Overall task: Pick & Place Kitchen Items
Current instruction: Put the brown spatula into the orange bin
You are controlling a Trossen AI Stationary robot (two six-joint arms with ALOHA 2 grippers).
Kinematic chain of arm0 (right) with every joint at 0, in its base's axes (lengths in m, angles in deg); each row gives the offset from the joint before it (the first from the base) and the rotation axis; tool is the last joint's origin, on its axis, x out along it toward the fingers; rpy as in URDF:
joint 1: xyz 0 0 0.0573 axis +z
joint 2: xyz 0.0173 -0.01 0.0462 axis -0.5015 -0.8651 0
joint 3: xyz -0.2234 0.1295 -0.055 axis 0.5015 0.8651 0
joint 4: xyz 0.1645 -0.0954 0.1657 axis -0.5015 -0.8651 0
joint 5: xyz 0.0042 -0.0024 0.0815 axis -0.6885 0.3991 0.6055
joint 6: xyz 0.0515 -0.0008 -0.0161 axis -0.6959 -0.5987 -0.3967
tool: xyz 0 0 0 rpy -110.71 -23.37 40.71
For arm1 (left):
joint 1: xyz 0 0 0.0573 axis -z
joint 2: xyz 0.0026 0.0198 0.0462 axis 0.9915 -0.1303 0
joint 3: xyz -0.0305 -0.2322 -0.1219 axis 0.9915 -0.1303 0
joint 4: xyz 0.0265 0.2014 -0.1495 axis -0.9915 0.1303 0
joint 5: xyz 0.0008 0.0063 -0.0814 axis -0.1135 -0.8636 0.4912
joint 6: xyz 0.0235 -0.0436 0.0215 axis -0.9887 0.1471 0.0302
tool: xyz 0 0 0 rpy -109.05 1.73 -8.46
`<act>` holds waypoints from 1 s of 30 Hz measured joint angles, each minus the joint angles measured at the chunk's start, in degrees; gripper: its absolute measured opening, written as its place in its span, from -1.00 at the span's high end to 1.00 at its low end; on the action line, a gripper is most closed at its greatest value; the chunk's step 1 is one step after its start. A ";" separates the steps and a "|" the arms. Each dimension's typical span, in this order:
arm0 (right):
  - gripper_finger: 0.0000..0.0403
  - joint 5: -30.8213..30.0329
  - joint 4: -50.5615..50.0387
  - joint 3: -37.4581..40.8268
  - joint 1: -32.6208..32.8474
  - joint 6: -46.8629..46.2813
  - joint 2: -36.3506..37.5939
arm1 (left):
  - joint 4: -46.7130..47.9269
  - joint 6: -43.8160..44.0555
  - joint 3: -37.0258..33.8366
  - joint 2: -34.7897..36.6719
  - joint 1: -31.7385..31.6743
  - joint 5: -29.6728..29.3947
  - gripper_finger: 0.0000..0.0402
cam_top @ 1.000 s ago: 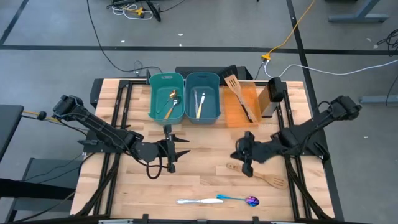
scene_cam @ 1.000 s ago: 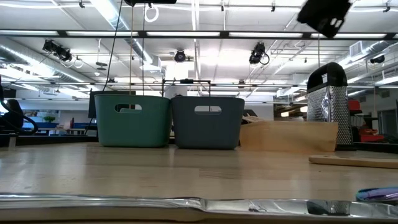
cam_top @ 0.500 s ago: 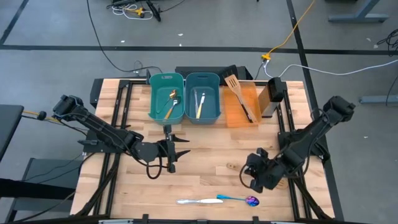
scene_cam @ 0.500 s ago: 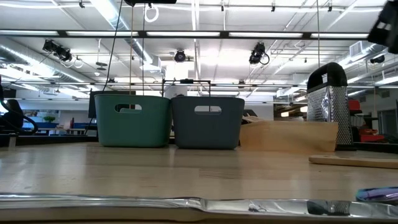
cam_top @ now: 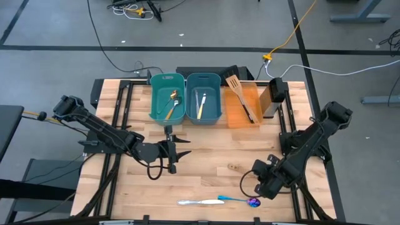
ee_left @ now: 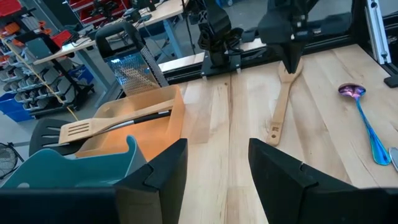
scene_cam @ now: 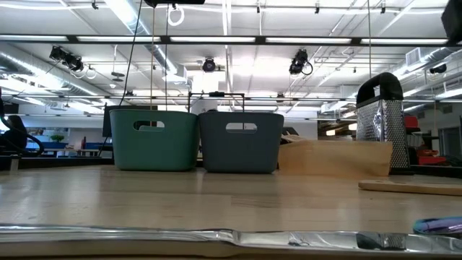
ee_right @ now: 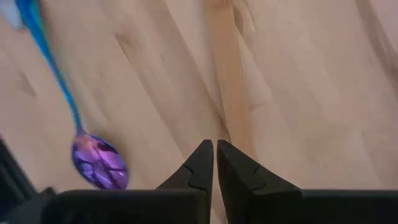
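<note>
A pale wooden spatula (ee_left: 281,106) lies flat on the table at the near right; only its handle end (cam_top: 232,167) shows from above. My right gripper (cam_top: 265,185) is shut, pointing down over the spatula's blade end (ee_left: 291,73). In the right wrist view its fingertips (ee_right: 214,155) stand over the wood strip (ee_right: 225,68). A blue-handled purple spoon (cam_top: 240,200) and a silver knife (cam_top: 197,202) lie by the near edge. My left gripper (cam_top: 180,147) waits open and empty at the table's middle left. My right gripper points its shut fingers down from above at the wooden spatula's blade end (ee_left: 291,73). The spatula lies flat on the table. The fingertips do not touch it.
At the far edge stand a teal bin (cam_top: 167,111) with a gold spoon (cam_top: 172,103), a second bin (cam_top: 204,115) with cutlery (cam_top: 201,103), an orange tray (cam_top: 240,119) with two spatulas (cam_top: 235,84), and a grater (cam_top: 275,94).
My right gripper has gone from the table's middle right toward the near edge and down, and now stands over the wooden spatula's blade end. The spatula and the other utensils have stayed where they lay.
</note>
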 joint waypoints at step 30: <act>0.72 5.92 0.40 -0.02 -0.10 4.86 -10.28 | 0.11 0.00 -0.04 0.00 -0.02 0.02 0.12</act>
